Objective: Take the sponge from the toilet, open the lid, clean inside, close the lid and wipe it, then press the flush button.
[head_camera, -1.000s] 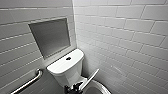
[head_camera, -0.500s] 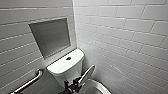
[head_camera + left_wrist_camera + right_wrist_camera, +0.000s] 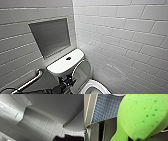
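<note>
Left arm [image 3: 48, 90] reaches in low (dark, blurred); right hand [image 3: 136, 139] seemingly grips the sponge [image 3: 140, 115].

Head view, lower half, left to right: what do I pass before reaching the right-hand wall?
grab bar → flush button on the tank top → toilet bowl rim → tiled wall

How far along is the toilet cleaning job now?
Done: the sponge is picked up, close before the right wrist; the lid stands raised. In hand: the left gripper sits by the lid's edge. Left: cleaning the bowl, closing, wiping, the flush button.
</note>
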